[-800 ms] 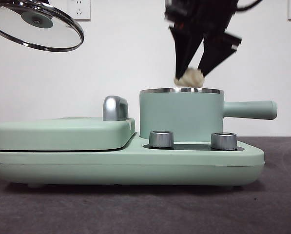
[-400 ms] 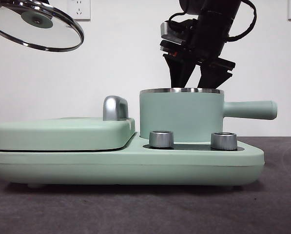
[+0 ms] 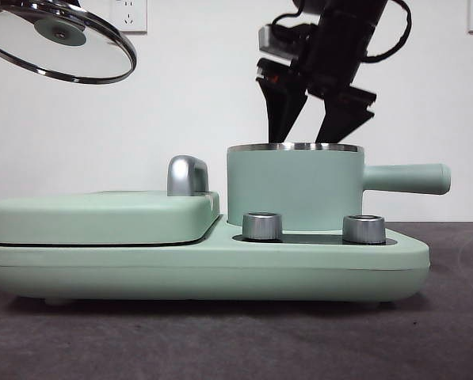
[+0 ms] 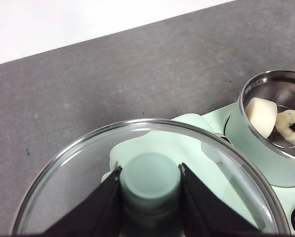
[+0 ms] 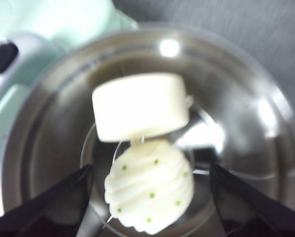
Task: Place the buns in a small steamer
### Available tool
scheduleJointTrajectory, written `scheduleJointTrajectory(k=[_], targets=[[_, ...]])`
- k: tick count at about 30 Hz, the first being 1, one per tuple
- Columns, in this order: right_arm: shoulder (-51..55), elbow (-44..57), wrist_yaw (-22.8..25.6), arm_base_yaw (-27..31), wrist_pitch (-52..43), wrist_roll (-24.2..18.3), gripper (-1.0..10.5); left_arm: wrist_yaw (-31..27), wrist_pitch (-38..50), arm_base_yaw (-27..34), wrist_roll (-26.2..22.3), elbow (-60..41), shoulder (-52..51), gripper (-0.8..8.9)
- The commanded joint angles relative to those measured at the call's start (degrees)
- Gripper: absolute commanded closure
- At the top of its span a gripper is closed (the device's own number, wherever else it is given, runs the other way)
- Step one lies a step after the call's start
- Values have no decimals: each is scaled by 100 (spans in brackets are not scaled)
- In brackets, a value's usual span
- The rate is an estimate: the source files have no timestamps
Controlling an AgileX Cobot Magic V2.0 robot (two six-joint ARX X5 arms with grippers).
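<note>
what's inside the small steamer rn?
Both buns: the smooth block bun and the ridged bun with green dots, touching, on the small steamer floor. The right gripper is open above them. The front view hides them behind the wall.

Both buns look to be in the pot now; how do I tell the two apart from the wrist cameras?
The smooth bun is a plain rounded block with no marks; the ridged bun is shell-shaped with curved grooves and small green dots. In the right wrist view the ridged bun lies between the spread jaws of the right claw, while the smooth bun lies beyond them. Both are pale cream, similar in size, touching each other inside the steamer.
</note>
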State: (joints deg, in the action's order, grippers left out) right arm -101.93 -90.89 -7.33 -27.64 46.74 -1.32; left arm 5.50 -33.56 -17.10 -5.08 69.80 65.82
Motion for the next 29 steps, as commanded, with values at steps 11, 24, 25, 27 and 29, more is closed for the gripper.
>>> scheduleJointTrajectory(k=[11, 24, 25, 27, 29], targets=[[2640, 1473, -166, -450, -1766, -83, 583, 7, 164, -11, 4, 101, 11, 803], [4341, 4430, 181, -566, -3195, 74, 662, 9, 146, -17, 17, 101, 11, 803], [4485, 4566, 186, -542, -3174, 79, 662, 9, 144, -17, 20, 101, 11, 803], [4743, 4760, 227, -505, -3106, 101, 662, 9, 146, -22, 20, 101, 11, 803], [4999, 4857, 391, -483, -2924, 107, 662, 11, 151, -24, 22, 101, 11, 803]])
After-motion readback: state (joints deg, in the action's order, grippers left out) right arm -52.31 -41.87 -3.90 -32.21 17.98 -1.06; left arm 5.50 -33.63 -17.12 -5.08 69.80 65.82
